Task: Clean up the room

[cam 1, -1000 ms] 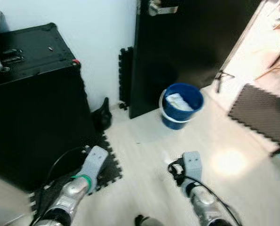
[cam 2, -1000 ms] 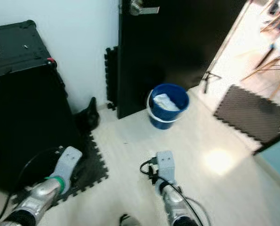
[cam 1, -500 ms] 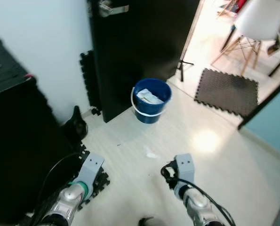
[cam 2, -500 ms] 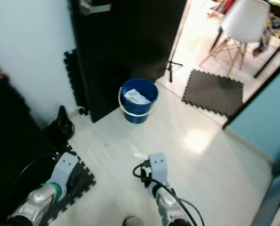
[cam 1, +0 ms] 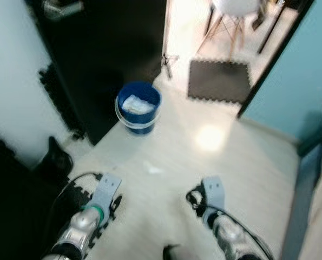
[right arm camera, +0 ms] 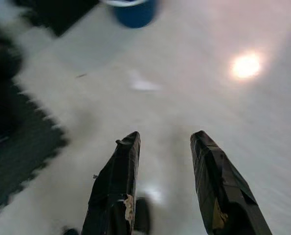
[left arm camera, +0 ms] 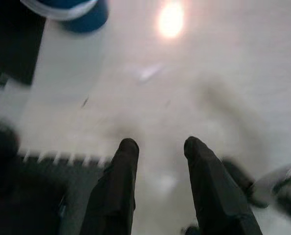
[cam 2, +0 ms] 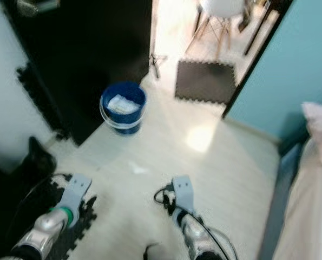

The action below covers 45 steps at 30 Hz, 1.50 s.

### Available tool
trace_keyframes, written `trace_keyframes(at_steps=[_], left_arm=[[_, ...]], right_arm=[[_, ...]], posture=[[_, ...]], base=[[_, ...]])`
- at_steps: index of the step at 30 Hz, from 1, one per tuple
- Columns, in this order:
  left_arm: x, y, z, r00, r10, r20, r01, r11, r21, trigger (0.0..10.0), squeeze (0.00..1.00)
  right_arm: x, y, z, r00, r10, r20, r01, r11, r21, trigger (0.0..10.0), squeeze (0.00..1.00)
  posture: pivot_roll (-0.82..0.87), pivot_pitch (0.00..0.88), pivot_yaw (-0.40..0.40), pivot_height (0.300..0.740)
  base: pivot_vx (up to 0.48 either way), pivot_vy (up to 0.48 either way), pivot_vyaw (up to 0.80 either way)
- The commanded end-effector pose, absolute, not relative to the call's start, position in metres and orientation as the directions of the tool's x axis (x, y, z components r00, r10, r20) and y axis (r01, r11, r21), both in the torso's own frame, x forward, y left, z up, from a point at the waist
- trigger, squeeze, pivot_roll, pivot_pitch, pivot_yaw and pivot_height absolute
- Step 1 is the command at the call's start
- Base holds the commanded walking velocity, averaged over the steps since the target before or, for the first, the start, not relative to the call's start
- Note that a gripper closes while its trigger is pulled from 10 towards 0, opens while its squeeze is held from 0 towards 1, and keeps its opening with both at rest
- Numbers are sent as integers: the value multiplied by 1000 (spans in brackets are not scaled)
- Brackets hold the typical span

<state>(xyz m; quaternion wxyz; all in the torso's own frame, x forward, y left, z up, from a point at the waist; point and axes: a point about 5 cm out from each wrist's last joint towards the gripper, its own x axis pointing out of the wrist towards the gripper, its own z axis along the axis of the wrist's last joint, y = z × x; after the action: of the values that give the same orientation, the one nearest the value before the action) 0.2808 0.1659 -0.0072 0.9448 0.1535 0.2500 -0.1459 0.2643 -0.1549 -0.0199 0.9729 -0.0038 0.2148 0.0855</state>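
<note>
The robot looks to be searching the floor [cam 1: 242,162] for litter, both arms low. The left pincer [left arm camera: 157,147] and right pincer [right arm camera: 165,142] are apart and empty. A small white scrap [cam 1: 153,169] lies ahead between them, short of the blue bucket [cam 1: 138,106]; next, approach and stoop.

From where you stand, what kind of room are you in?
Probably a bedroom in a home: the edge of a bed with a pink pillow shows at the right, a black door stands open to another room, and a blue plastic bucket sits on the pale wooden floor.
</note>
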Motion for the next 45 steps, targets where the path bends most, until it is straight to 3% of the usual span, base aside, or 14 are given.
trace_keyframes(at_steps=[1, 45], left_arm=[[267, 174, -20, 804, -173, -570, 346, 914, 211, 10000, 0], [270, 179, -17, 809, -162, -565, 345, 910, 232, 10000, 0]], right_arm=[[257, -149, -27, 878, 179, -443, -178, 983, 46, 10000, 0], [258, -144, -25, 888, 172, -427, -163, 985, 59, 10000, 0]], posture=[[-97, 91, 49, 740], [-97, 91, 73, 740]], base=[[0, 0, -781], [0, 0, -775]])
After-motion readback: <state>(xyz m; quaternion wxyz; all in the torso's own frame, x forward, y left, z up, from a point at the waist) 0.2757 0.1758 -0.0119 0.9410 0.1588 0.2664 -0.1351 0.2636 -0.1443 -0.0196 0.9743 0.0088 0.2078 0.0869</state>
